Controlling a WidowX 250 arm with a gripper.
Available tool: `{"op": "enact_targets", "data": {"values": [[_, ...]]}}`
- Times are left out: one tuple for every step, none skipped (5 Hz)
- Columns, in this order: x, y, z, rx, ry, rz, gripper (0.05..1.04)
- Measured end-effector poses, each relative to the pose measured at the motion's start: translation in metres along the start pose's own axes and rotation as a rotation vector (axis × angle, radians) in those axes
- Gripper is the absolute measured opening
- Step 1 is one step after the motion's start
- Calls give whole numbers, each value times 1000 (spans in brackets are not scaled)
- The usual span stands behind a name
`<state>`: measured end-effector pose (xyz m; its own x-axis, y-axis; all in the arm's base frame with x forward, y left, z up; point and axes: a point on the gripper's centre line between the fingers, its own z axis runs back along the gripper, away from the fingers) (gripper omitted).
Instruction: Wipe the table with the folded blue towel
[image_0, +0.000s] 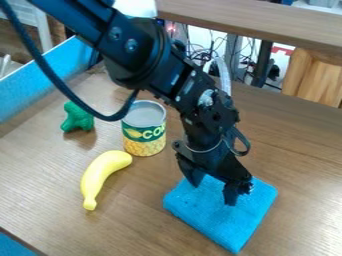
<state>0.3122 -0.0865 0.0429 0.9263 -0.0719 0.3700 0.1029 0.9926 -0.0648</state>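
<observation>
We see a blue cloth (220, 227) lying folded on the wooden table (300, 215), toward the lower right of our view, its corners turned so that one points down toward the near side. Over its upper part hangs the black gripper (213, 190), its two fingers spread, with blue fabric visible between them; we cannot tell whether the tips touch it. The arm (143, 47) comes in from the upper left and slants down across the middle.

Left of the cloth and well apart from it, we find a yellow banana (102, 175), curved, its stem end toward us. A corn can (144, 132) stands upright just beyond the banana's upper end, and farther left sits a green toy (77, 118).

Wood grain runs between banana and cloth and widens to the cloth's right. A blue side wall (40, 82) bounds the table at upper left, and a blue strip (15, 246) shows past its edge at lower left. Behind the table we see tangled cables (248, 62), a wooden beam (267, 22) and a pale wooden panel (320, 77).
</observation>
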Motion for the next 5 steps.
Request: {"op": "enact_targets", "data": {"values": [[9, 0, -15, 13, 8, -10, 1001], [37, -2, -27, 23, -19, -18, 1001], [64, -5, -37, 34, -42, -15, 1001], [88, -8, -47, 41, -52, -8, 1001], [107, -9, -55, 47, -51, 1, 1001]]}}
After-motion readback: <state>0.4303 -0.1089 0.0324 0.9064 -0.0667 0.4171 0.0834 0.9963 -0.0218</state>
